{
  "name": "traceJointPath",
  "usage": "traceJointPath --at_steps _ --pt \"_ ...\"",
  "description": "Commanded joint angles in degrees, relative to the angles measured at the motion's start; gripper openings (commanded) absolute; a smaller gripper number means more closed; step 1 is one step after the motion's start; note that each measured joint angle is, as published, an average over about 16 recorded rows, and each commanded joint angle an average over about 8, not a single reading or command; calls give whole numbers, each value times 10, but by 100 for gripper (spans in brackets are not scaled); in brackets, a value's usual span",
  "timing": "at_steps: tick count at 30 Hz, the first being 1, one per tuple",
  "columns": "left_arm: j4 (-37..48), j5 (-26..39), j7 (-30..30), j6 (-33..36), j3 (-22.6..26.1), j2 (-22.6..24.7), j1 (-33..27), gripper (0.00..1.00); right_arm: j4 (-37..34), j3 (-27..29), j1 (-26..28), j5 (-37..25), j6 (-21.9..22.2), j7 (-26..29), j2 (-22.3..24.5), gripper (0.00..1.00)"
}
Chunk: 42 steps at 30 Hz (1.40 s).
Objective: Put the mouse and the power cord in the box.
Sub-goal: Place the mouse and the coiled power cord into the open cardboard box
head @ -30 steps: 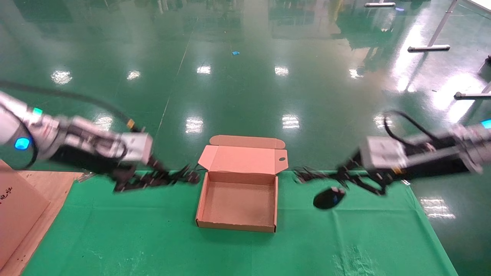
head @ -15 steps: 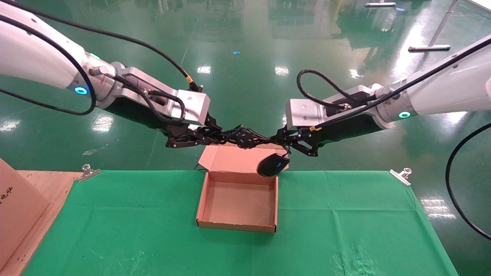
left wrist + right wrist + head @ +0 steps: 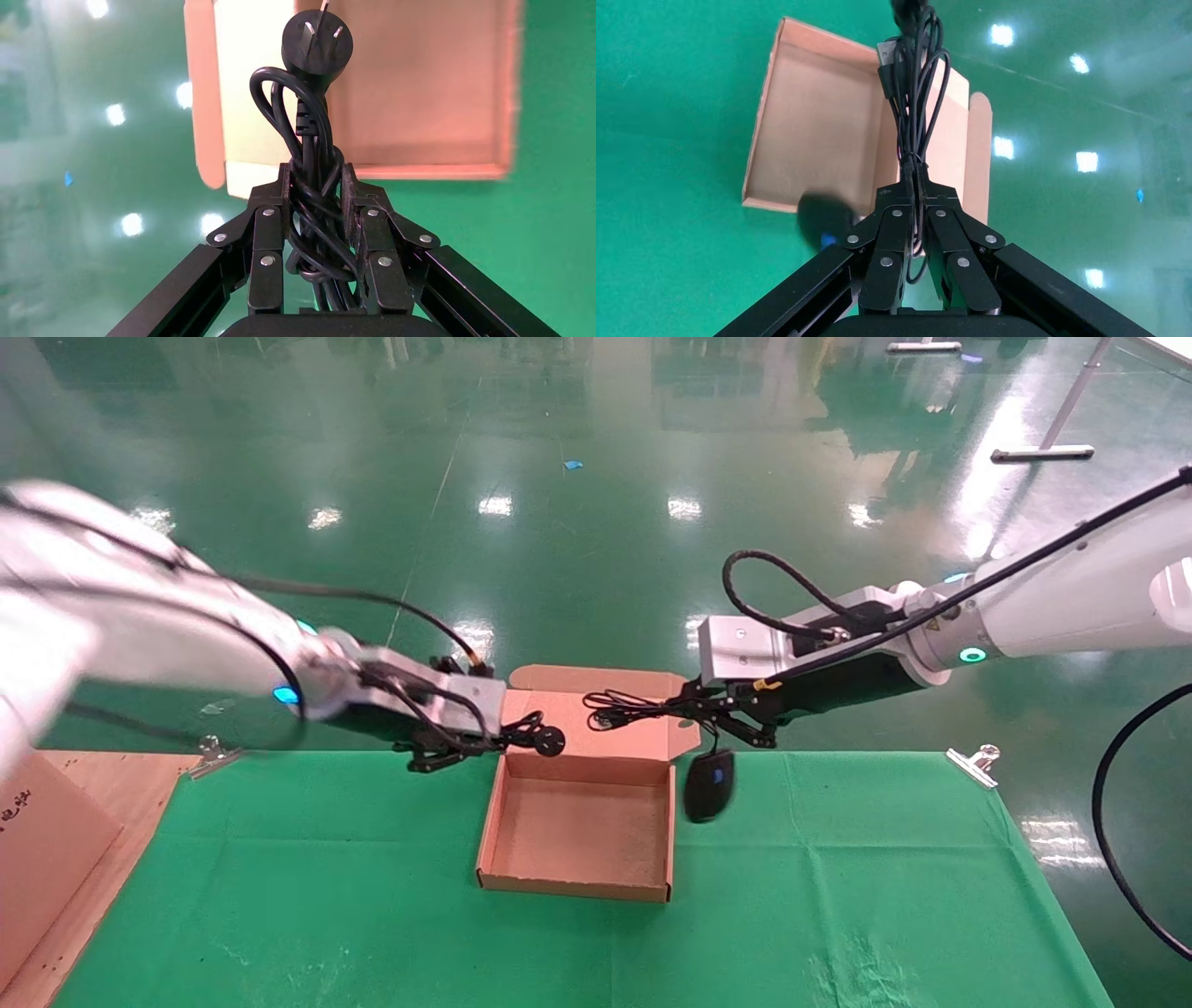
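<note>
Left pincer [image 3: 494, 740] clamped on power cord [image 3: 313, 161], right pincer [image 3: 694, 710] on mouse [image 3: 709, 786] cable, flanking box [image 3: 577, 882].

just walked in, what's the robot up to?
Packing a cardboard box on the green cloth. The left gripper is shut on the bundled power cord, plug held by the box's back left corner. The right gripper pinches the mouse's cable, and the mouse dangles just outside the box's right wall. The box is open, with nothing inside yet.
</note>
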Motion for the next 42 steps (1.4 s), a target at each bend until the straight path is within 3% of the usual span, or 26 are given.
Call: traceJointPath --at_steps 1,6,12,24,26,33,34,42 --pt "-8 1 -10 -49 1 6 28 0 -3 0 -1 0 2 -2 1 0" --pt "-109 -24 -96 -135 21 8 93 0 -8 2 -4 3 5 -9 5 0" --pt "-203 -30 -185 -185 89 8 156 0 -15 5 -13 7 1 -18 16 0" --pt "-211 23 -301 -323 228 10 207 0 -22 6 -23 8 -4 -25 31 0" --pt "-215 24 -321 -332 243 10 206 11 -23 5 -26 7 -3 -26 32 0" --pt "-228 12 -356 -343 283 9 198 96 -25 4 -38 6 2 -28 35 0" --pt "-228 10 -358 -345 288 9 197 100 -25 4 -38 6 2 -28 35 0" --pt "-229 -4 -373 -355 319 9 190 100 -24 6 -41 8 2 -26 35 0"
